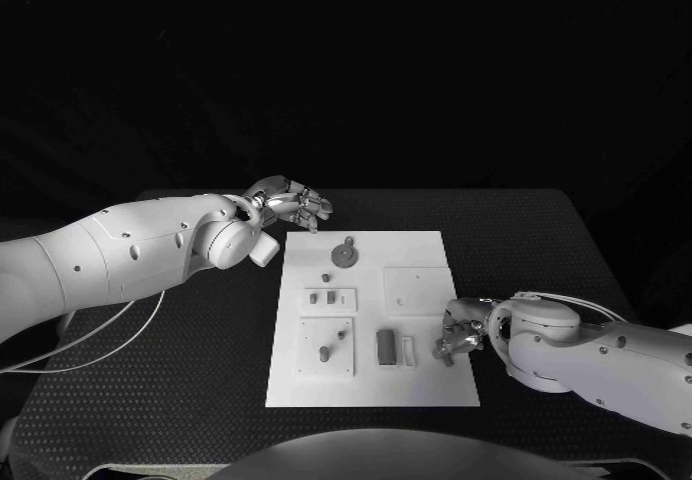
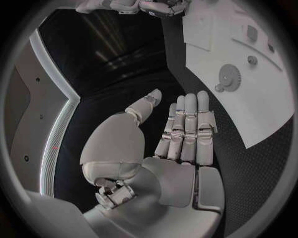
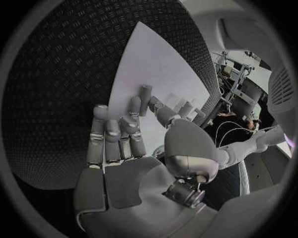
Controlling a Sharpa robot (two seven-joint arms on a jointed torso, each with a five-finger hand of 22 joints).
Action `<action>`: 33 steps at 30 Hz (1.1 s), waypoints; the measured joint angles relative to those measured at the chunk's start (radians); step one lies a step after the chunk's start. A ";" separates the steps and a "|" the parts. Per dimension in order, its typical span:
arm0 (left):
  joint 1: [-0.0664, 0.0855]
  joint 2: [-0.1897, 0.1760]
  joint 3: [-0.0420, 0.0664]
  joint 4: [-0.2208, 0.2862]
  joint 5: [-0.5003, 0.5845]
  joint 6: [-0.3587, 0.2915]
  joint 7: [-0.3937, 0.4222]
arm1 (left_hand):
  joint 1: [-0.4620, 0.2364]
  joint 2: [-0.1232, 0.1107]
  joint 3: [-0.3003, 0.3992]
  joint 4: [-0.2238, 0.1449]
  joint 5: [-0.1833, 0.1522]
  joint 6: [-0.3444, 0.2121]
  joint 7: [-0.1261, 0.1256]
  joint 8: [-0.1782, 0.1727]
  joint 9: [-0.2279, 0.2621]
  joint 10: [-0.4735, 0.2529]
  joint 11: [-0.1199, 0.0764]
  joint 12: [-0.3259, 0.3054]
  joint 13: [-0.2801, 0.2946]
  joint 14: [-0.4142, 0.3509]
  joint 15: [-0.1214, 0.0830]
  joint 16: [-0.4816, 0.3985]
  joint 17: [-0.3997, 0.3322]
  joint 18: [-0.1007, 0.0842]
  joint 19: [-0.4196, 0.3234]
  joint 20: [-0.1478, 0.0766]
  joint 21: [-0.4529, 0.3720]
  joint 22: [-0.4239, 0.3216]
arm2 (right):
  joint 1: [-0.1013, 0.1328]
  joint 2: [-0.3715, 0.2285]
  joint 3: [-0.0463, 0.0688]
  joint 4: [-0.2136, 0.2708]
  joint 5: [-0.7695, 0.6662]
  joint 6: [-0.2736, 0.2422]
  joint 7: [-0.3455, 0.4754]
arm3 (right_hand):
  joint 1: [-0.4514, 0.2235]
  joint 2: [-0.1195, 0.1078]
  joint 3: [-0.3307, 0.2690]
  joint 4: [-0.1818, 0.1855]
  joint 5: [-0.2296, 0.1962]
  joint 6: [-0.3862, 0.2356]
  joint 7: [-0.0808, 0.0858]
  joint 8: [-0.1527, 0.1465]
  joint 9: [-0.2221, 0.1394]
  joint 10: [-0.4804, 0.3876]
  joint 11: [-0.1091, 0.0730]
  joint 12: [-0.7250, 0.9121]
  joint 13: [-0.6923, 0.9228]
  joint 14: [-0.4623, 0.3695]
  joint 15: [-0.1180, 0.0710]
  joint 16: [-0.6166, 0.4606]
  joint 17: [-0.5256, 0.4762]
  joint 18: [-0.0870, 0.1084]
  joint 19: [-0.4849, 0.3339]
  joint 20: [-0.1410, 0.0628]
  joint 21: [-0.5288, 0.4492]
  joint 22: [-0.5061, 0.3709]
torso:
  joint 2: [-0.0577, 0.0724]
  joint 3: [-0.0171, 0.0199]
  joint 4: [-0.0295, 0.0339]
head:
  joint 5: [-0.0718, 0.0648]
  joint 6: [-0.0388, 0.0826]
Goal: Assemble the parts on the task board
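Nearest me, my silver right hand (image 1: 462, 335) hovers at the right edge of the white rectangular task board (image 1: 433, 385); its wrist view shows fingers spread, holding nothing. Small grey parts (image 1: 387, 346) lie just beside it. Farther off, my left hand (image 1: 293, 205) hovers released over the black textured table (image 1: 519, 230), fingers straight in its wrist view

our left hand (image 2: 177, 144) hangs above the dark surface (image 2: 124, 99) with its fingers (image 2: 189, 119) straight and side by side, the thumb apart, holding nothing. the white task board (image 2: 248, 94) lies just beside the fingertips. on it we see a round toothed part (image 2: 230, 76), a small knob (image 2: 251, 60) and a squarish piece (image 2: 252, 32). our right hand (image 2: 163, 7) shows at the board's far side.
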 measured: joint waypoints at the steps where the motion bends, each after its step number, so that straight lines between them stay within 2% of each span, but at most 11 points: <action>1: 0.000 0.000 0.000 0.000 0.000 0.000 0.000 | 0.000 0.000 0.000 0.000 0.000 0.000 0.000 0.000 0.000 0.000 0.000 0.000 0.000 0.000 0.000 0.000 0.000 0.000 0.000 0.000 0.000 0.000 | 0.000 0.000 0.000 0.000 0.001 -0.002 0.000 | 0.000 0.000 0.001 0.001 0.000 0.000 0.000 0.000 0.000 0.000 0.000 0.000 0.000 0.000 0.000 0.000 0.000 0.000 0.000 0.000 0.000 0.000 | 0.000 0.0001 0.0000 | 0.000 0.000; 3: 0.000 0.000 0.000 0.000 0.000 0.000 0.000 | 0.000 0.000 0.000 0.000 0.000 0.000 0.000 0.000 0.000 0.000 0.000 0.000 0.000 0.000 0.000 0.000 0.000 0.000 0.000 0.000 0.000 0.000 | -0.001 -0.001 -0.001 0.001 0.008 -0.010 0.000 | -0.001 0.002 0.003 0.003 0.000 0.000 0.000 0.000 0.000 0.001 0.001 0.000 0.000 0.000 0.000 0.000 0.000 0.000 0.000 0.000 0.000 0.001 | 0.000 0.0001 -0.0001 | 0.000 0.000; 10: 0.000 0.000 0.000 0.000 0.000 0.000 0.000 | -0.003 0.003 0.000 0.000 0.000 0.000 0.000 0.000 0.000 0.000 0.000 0.000 0.000 0.000 0.000 0.000 0.000 -0.001 0.000 0.000 0.000 0.000 | -0.004 -0.005 -0.004 -0.002 0.097 -0.050 0.013 | -0.049 0.090 0.001 0.001 -0.003 0.001 0.001 0.000 -0.020 0.015 0.006 0.000 -0.003 0.006 0.009 0.000 0.000 0.000 0.004 0.004 0.000 0.002 | 0.000 0.0004 -0.0001 | 0.000 0.001; 13: 0.000 -0.001 0.000 0.001 0.000 0.000 0.000 | -0.003 0.003 0.000 0.000 0.000 0.000 0.000 0.000 0.000 0.000 0.000 0.000 0.000 0.000 0.000 0.000 0.000 -0.002 0.000 0.000 0.000 0.000 | -0.005 -0.014 -0.005 -0.003 0.172 -0.077 0.019 | -0.057 0.102 0.000 0.000 0.001 0.000 0.001 -0.004 -0.023 0.015 0.006 0.000 -0.003 0.008 0.007 0.000 0.000 0.000 0.004 0.004 0.000 0.002 | 0.000 0.0005 0.0000 | 0.000 0.001; 16: 0.000 -0.001 0.000 0.001 0.000 0.000 -0.001 | -0.003 0.003 0.000 0.000 0.000 0.000 0.000 0.000 0.000 0.000 0.000 0.000 0.000 0.000 0.000 0.000 0.000 -0.003 0.000 0.000 0.000 0.000 | -0.004 -0.019 -0.007 0.001 0.246 -0.099 0.024 | -0.055 0.111 -0.001 0.000 0.002 0.003 0.004 -0.065 -0.019 0.017 0.004 0.000 -0.003 0.009 0.007 0.000 0.000 -0.002 0.004 0.004 0.003 0.002 | 0.000 0.0006 0.0005 | 0.001 0.001; 17: 0.000 -0.002 0.000 0.001 0.000 0.000 -0.001 | -0.003 0.003 0.000 0.000 0.000 0.000 0.000 0.000 0.000 0.000 0.000 0.000 0.000 0.000 0.000 0.000 0.000 -0.002 0.000 0.000 0.000 0.000 | -0.003 -0.020 -0.007 0.003 0.267 -0.105 0.026 | -0.054 0.112 -0.001 0.000 0.002 0.003 0.005 -0.106 -0.015 0.019 0.003 0.000 -0.003 0.010 0.008 0.000 0.000 -0.002 0.006 0.005 0.006 0.002 | 0.000 0.0006 0.0005 | 0.001 0.001; 18: 0.000 -0.002 0.000 0.001 0.000 0.000 -0.001 | -0.003 0.003 0.000 0.000 0.000 0.000 0.000 0.000 0.000 0.000 0.000 0.000 0.000 0.000 0.000 0.000 0.000 -0.001 0.000 0.000 0.000 0.000 | -0.003 -0.021 -0.007 0.005 0.286 -0.109 0.027 | -0.043 0.124 -0.001 0.000 0.002 0.003 0.005 -0.131 -0.014 0.019 0.003 0.000 -0.003 0.012 0.007 0.000 0.000 -0.008 0.006 0.005 0.008 0.002 | 0.000 0.0005 0.0005 | 0.002 0.001; 20: 0.000 -0.002 0.000 0.001 0.000 0.000 -0.001 | -0.003 0.003 0.000 0.000 0.000 0.000 0.000 0.000 0.000 0.000 0.000 0.000 0.000 0.000 0.000 0.000 0.000 0.001 0.000 0.000 0.000 0.001 | -0.003 -0.022 -0.007 0.011 0.329 -0.120 0.033 | -0.043 0.124 -0.002 0.001 0.002 0.004 0.005 -0.175 -0.014 0.024 0.004 0.000 -0.002 0.012 0.007 0.000 0.002 0.008 0.006 0.005 0.007 0.002 | 0.000 0.0004 0.0004 | 0.002 0.001; 22: 0.000 -0.002 0.000 0.001 0.000 0.000 -0.001 | -0.003 0.003 0.000 0.000 0.000 0.000 0.000 0.000 0.000 0.001 -0.001 0.000 0.000 0.000 0.000 0.000 0.000 0.007 0.000 0.000 0.000 0.001 | -0.006 -0.021 -0.008 0.020 0.364 -0.128 0.039 | -0.045 0.127 -0.002 0.001 0.002 0.004 0.005 -0.225 -0.014 0.025 0.003 0.000 -0.001 0.015 0.008 0.000 0.007 0.008 0.005 0.005 0.004 0.002 | 0.000 0.0005 0.0000 | 0.002 0.000; 24: 0.000 -0.002 0.000 0.001 0.000 0.000 -0.001 | -0.003 0.003 0.000 0.000 0.000 0.000 0.000 0.000 0.000 0.001 -0.001 0.000 0.001 0.000 0.000 0.000 0.000 0.008 0.000 0.000 -0.002 0.001 | -0.009 -0.017 -0.010 0.029 0.395 -0.136 0.047 | -0.039 0.136 -0.002 0.001 0.002 0.004 0.005 -0.242 -0.028 0.029 0.003 0.000 0.003 0.023 0.010 0.000 0.012 0.008 0.005 0.005 0.004 0.002 | 0.000 0.0001 0.0000 | 0.002 0.000; 33: 0.000 -0.005 0.000 0.002 -0.001 0.000 -0.002 | -0.003 0.003 0.000 0.000 0.000 0.000 0.000 0.000 0.000 0.002 -0.002 0.000 0.001 0.000 0.000 0.000 0.001 0.007 0.000 0.000 -0.004 0.001 | -0.015 -0.011 -0.014 0.042 0.454 -0.183 0.065 | -0.026 0.137 -0.002 0.001 0.002 0.003 0.011 -0.240 -0.030 0.034 0.001 0.000 0.005 0.024 0.009 0.000 0.019 0.007 0.009 0.001 0.004 0.002 | 0.000 0.0001 -0.0006 | 0.003 -0.001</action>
